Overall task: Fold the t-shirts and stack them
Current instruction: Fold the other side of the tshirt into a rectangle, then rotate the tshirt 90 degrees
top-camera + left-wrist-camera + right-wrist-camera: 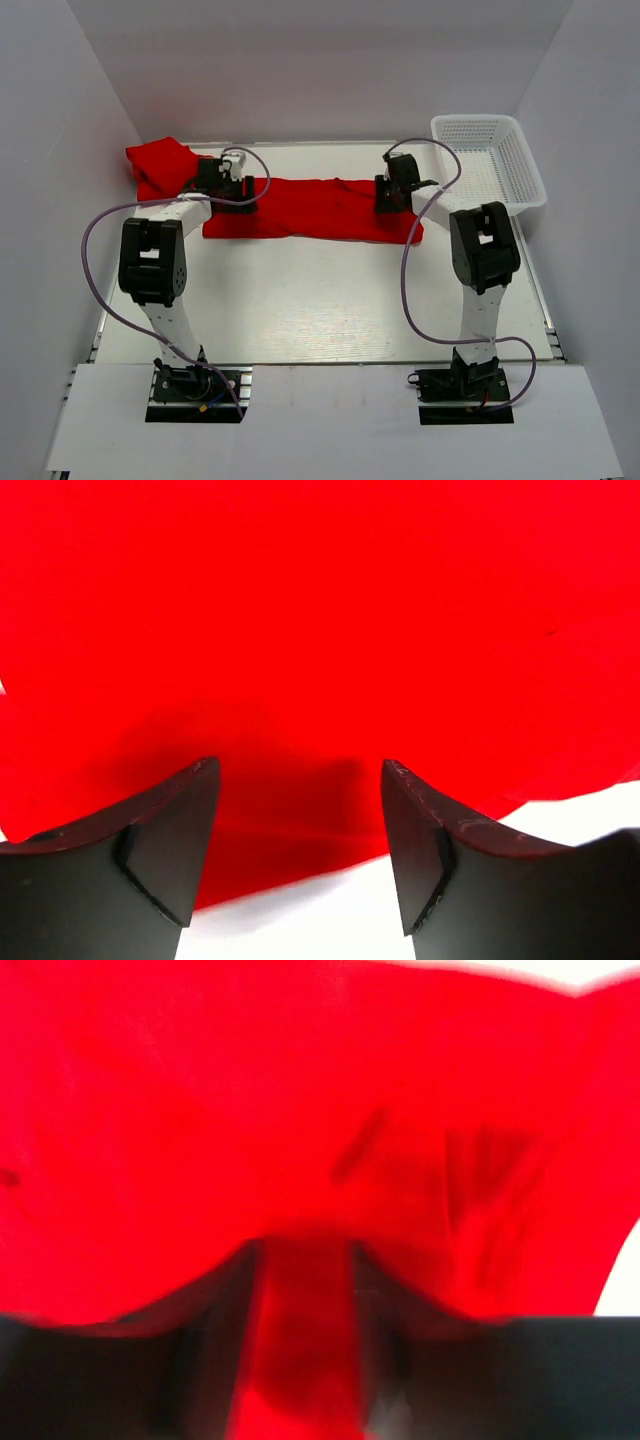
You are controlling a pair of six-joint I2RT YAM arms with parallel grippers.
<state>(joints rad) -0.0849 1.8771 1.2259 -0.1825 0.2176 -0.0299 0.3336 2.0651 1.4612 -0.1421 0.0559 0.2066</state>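
Observation:
One red t-shirt (pixel 320 208) lies stretched out in a long band across the far middle of the table. A second red t-shirt (pixel 160 166) lies crumpled at the far left. My left gripper (pixel 236 188) is over the band's left end. In the left wrist view it (pixel 300 765) is open, with the shirt (pixel 320 610) ahead and its near edge between the fingers. My right gripper (pixel 392 192) is at the band's right end. In the blurred right wrist view it (pixel 305 1250) is closing on a fold of red shirt (pixel 250 1110).
A white mesh basket (pixel 490 125) stands at the far right corner, just right of my right gripper. White walls enclose the table on the left, back and right. Purple cables loop beside both arms. The white tabletop (pixel 320 300) lies between the shirts and the arm bases.

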